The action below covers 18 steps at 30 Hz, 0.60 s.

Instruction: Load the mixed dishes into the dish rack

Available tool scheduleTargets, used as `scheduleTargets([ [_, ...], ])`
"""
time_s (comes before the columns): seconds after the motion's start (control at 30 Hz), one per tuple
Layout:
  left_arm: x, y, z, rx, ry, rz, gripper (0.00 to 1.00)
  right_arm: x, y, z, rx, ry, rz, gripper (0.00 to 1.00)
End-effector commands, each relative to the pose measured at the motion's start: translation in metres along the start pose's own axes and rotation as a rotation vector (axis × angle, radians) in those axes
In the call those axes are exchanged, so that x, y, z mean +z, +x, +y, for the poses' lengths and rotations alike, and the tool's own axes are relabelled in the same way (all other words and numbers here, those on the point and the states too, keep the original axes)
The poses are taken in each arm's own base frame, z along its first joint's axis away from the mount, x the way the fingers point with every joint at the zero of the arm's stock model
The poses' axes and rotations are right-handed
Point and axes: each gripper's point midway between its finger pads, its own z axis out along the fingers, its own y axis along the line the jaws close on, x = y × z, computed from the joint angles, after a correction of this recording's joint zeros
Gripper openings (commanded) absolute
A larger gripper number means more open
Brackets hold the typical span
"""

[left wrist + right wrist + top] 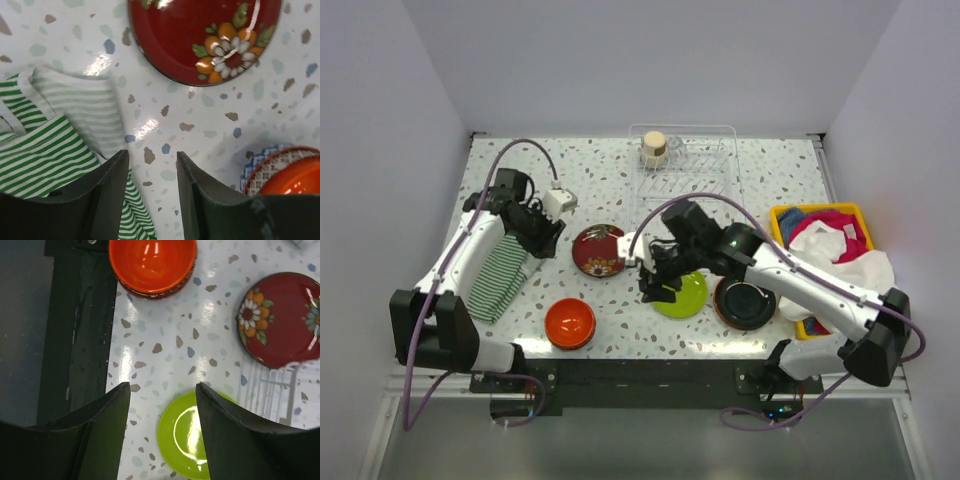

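Top external view: the dish rack [705,165] is seen at the far side of the table [520,165], reaching to near the right gripper, with a beige cup [654,148] standing in its left part. The right gripper [653,290] is held well up over the near-left edge of the lime green plate [688,295]; the black plate [745,305] lies just to its right, and the yellow bin [790,215] of coloured cloths is found further right. In the right wrist view the right gripper [162,390] is shown with its jaws parted to a middling width and nothing clamped; the lime green plate [187,440] is seen below, between the fingers [235,435], but contact with it cannot be told. Ahead of these fingers lie the orange bowl [152,262] and the dark red gold-patterned plate [282,320]. The left gripper [548,232] is placed at the far end of the green-white striped cloth [500,275], well apart from the rack. In the left wrist view the left gripper [152,157] is likewise seen parted and empty, with bare table between the jaws; the striped cloth [50,135] is to one side, the red plate [210,40] ahead, and the orange bowl [295,177] is nested in the blue-white patterned bowl [257,162] on the other side.
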Motion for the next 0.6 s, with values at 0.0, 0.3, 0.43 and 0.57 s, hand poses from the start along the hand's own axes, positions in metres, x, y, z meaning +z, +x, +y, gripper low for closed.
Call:
scheduleTargets([
  [0.0, 0.011, -0.005, 0.044, -0.255, -0.156, -0.071, 0.48, 0.045, -0.035, 0.017, -0.164, -0.035, -0.011, 0.58],
  [0.3, -0.031, -0.005, 0.079, -0.463, -0.392, -0.271, 0.49, 0.133, -0.054, 0.082, -0.335, -0.182, 0.081, 0.51],
  [0.43, -0.056, -0.001, 0.086, -0.471, -0.451, -0.312, 0.49, 0.152, -0.056, 0.089, -0.351, -0.194, 0.101, 0.5],
  [0.57, -0.063, -0.004, 0.08, -0.468, -0.455, -0.351, 0.49, 0.168, -0.053, 0.091, -0.357, -0.191, 0.132, 0.49],
])
